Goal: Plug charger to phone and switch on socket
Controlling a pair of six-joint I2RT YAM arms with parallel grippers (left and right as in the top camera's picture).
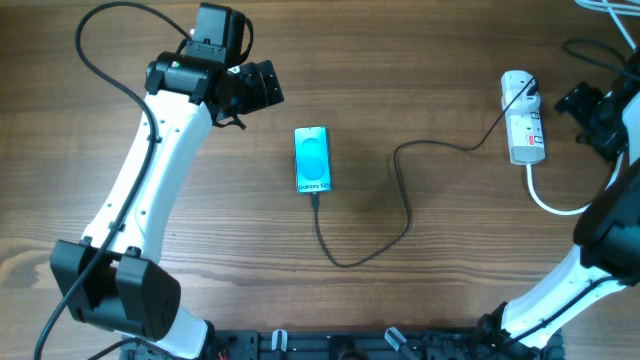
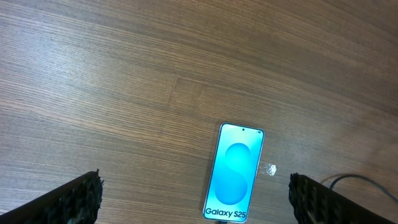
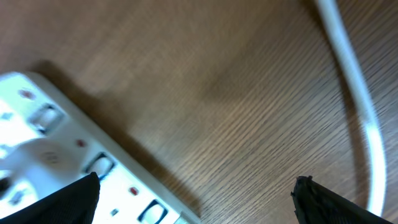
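Fingers [image 2: 78,198] of the left end effector [image 2: 194,182] stood wide apart, holding nothing, above the table [image 2: 124,74]. Through its wrist camera I saw the phone [image 2: 235,172] lying flat, screen up and lit cyan. It lay just ahead of the gap, nearer the right-hand finger, and touched neither one. The charger [image 1: 406,208] ran from the phone's bottom edge, the one with the "Galaxy S25" text. It looped away across the table and rose to the socket [image 1: 522,118], well off to the side of that end effector. From overhead its tip looked seated in the phone, though the joint was too small for me to be sure.

The right end effector [image 3: 198,180] had its fingers spread too, gripping nothing. It hung just beside the socket, apart from it. In its wrist view the white block, with rocker switches [image 3: 99,165] and small red marks [image 3: 132,190], lay by the left-hand finger and was partly hidden by it. I could not tell which way the switches were set. The white lead [image 3: 354,93] curved along the table near the right-hand finger.
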